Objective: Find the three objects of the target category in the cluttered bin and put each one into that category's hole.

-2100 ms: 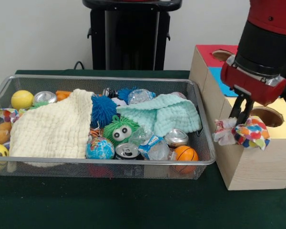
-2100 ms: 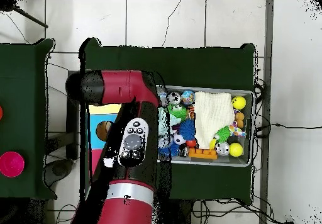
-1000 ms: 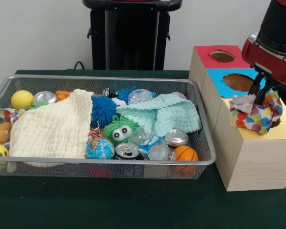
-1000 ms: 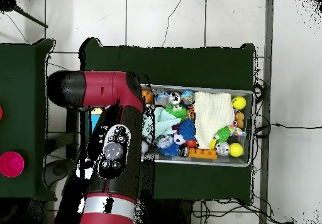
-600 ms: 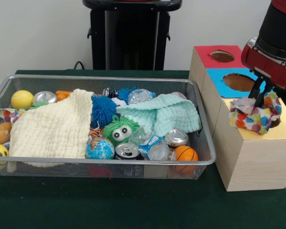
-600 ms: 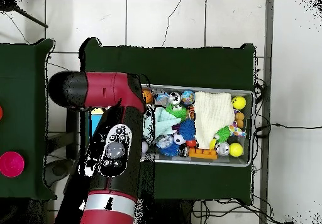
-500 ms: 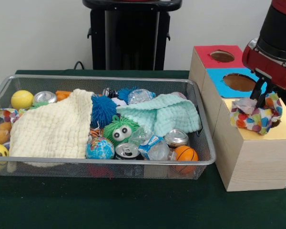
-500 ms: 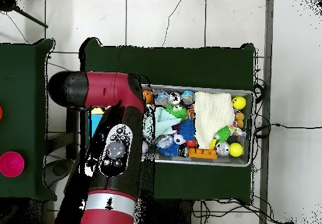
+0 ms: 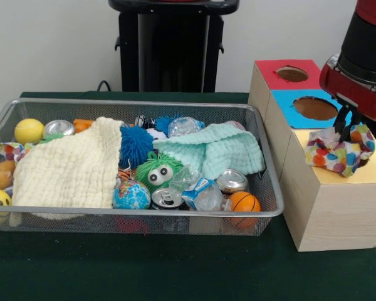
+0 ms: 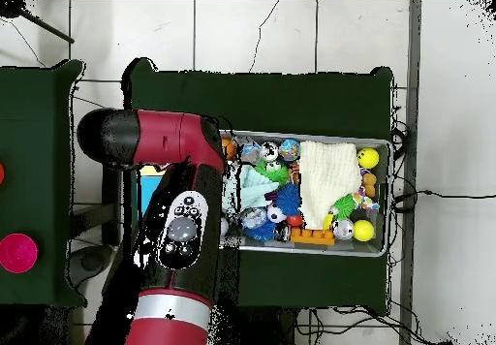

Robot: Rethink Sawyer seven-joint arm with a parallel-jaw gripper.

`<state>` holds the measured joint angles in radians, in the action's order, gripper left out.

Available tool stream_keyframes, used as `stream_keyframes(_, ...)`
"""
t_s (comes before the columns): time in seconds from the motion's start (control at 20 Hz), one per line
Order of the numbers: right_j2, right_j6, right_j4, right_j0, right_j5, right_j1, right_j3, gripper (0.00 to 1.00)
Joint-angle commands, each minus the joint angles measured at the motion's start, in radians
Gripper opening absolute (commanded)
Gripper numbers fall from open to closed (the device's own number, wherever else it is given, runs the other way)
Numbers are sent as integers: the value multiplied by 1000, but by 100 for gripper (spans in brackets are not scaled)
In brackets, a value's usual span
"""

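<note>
My gripper is shut on a white polka-dot cloth. The cloth is bunched on the yellow top of the nearest wooden box and hides the hole under it. The wire-mesh bin holds the cream-yellow waffle cloth, spread over its left half. A corner of another polka-dot cloth peeks out at the bin's left edge. In the overhead view my arm covers the boxes and the gripper. The bin and the cream cloth show to its right.
A mint-green waffle cloth, a blue spiky ball, a green plush with eyes, cans, balls and plastic bottles fill the bin. The blue-topped box and red-topped box stand behind the yellow one. The robot's pedestal stands behind the bin.
My gripper carried the polka-dot cloth from in front of the box's near side up and back over the yellow top. The cloth now sits higher and more bunched on the top.
</note>
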<state>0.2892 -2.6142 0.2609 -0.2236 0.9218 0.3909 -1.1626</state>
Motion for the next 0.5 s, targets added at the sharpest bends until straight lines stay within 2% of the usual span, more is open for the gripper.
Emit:
stream_keyframes(0.05,-91,-157,44,11,-26,-36,-188,0)
stream_keyframes(0.25,-146,-98,40,50,-217,-101,-223,0)
stream_keyframes(0.4,-145,-114,35,41,-264,-136,-222,0)
stream_keyframes(0.5,-161,-126,38,38,-358,-161,-241,0)
